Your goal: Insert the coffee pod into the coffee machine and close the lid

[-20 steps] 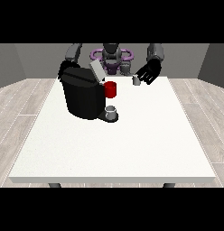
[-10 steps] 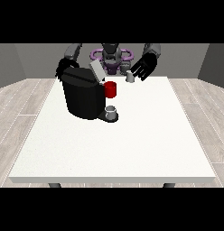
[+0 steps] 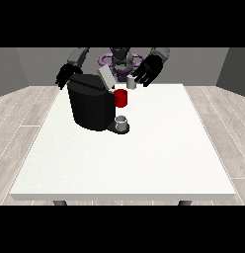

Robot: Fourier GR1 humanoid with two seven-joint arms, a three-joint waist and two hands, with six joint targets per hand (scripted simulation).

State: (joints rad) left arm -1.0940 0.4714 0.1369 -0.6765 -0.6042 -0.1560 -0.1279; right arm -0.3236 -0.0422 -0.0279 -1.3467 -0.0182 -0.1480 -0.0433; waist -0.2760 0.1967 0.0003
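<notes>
The black coffee machine stands on the left half of the white table. Its grey lid is tilted up and open. A red part sticks out at its front, above a small grey cup on the drip base. The hand at the view's right holds the small grey coffee pod in the air, just right of the open lid. The hand at the view's left hangs with relaxed fingers at the machine's back left corner and holds nothing.
The robot's torso is behind the table's far edge. Wide bare tabletop stretches to the right of the machine and towards the camera. Wooden floor surrounds the table.
The hand at the view's right has carried the pod leftward and slightly up, from the far right of the machine to beside the open lid. The other hand has moved a little to the left.
</notes>
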